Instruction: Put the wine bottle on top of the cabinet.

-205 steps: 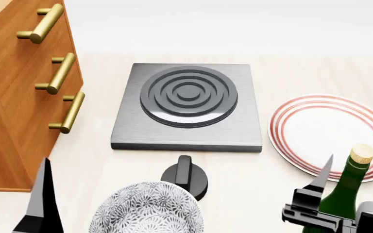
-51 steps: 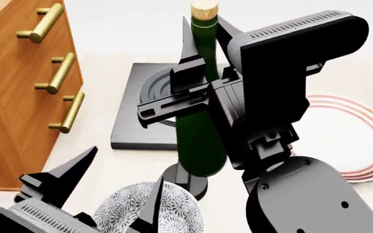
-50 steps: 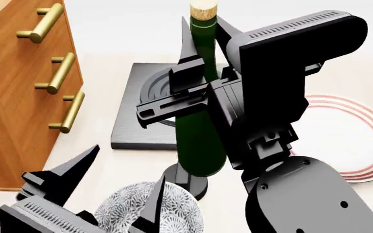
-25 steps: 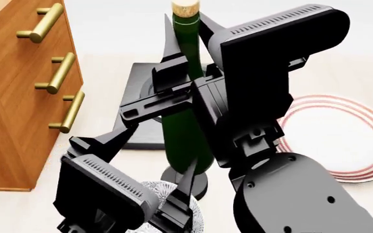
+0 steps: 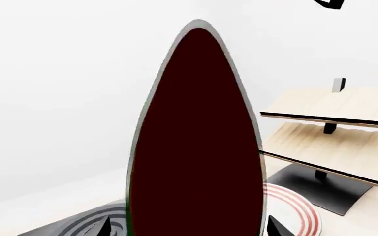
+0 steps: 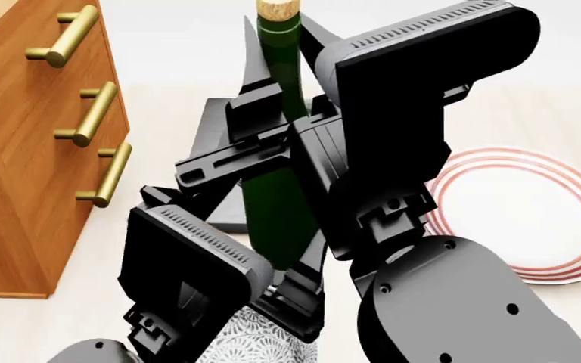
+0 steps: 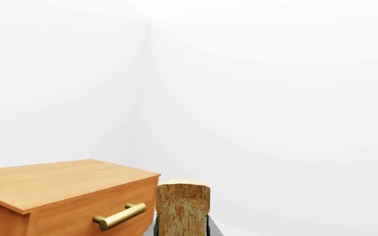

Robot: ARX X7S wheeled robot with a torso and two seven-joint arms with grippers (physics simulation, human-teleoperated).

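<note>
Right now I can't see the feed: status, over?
Right end effector shut on bottle, held upright. Left end effector at bottle's base, grip unclear. Cabinet top bare where visible.

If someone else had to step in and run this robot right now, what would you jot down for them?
Right gripper: shut on the wine bottle, holding it upright in the air near the neck.
Left gripper: open, jaws on either side of the bottle's lower body, not clearly gripping.
Cabinet: to the robot's left; its top is bare in the right wrist view.
Done: bottle lifted.
Left: carry it over the cabinet, set it down, release.
</note>
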